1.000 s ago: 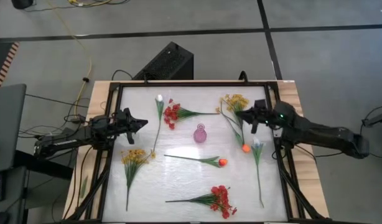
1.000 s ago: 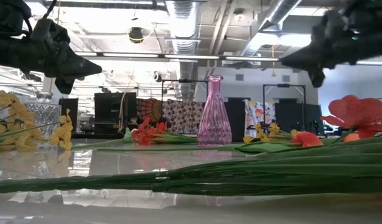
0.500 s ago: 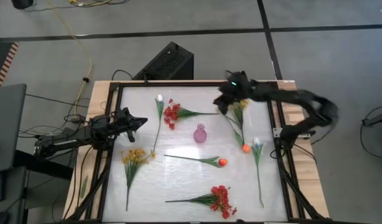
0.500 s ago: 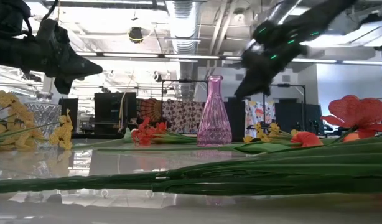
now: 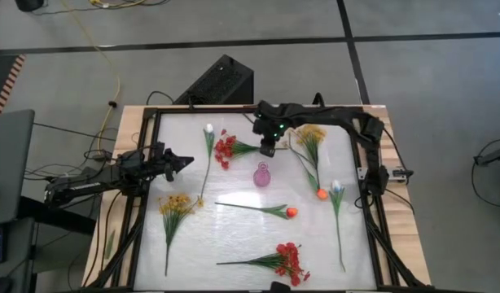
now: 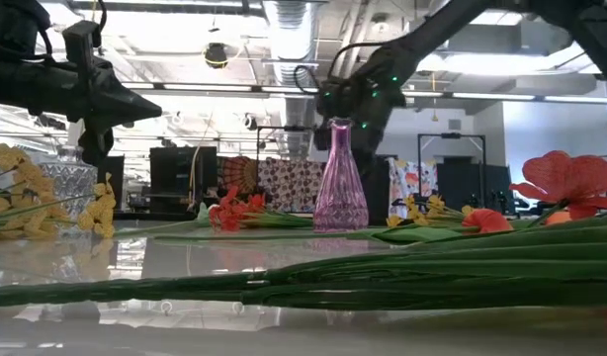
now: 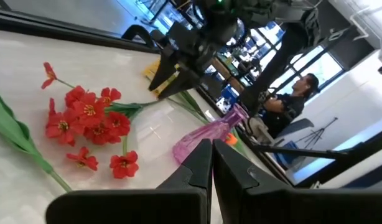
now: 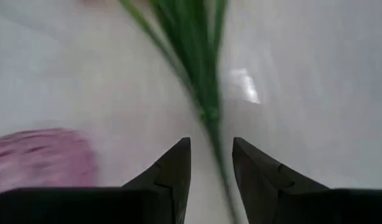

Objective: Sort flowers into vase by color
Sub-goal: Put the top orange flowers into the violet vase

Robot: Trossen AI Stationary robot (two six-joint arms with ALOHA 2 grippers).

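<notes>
No flower is in the pink vase [image 5: 261, 174] yet, so the sorting looks like it is only starting. The vase stands in the middle of the table [image 5: 234, 236]. Just past it, on the far side, the right claw [image 5: 266, 148] hangs low over the green stem of the far red bunch [image 5: 225, 150]. Its fingers are partly open, with the stem between them. It has hold of nothing yet. I think it next needs to go down, pinch the stem, lift, and put the stem end in the vase's small mouth. The left claw [image 5: 187, 160] waits at the left, closed tight and empty.

There are eight flowers, all lying flat:
- Near: one red bunch [image 5: 289, 262].
- Middle: two orange tulips [image 5: 291, 212] [image 5: 322, 194], one yellow bunch [image 5: 177, 203], one white tulip [image 5: 337, 187].
- Far: the red bunch, one yellow bunch [image 5: 309, 133], one white tulip [image 5: 208, 129].

That is two of each color, and two vases, the pink one and a clear glass one at the left.
</notes>
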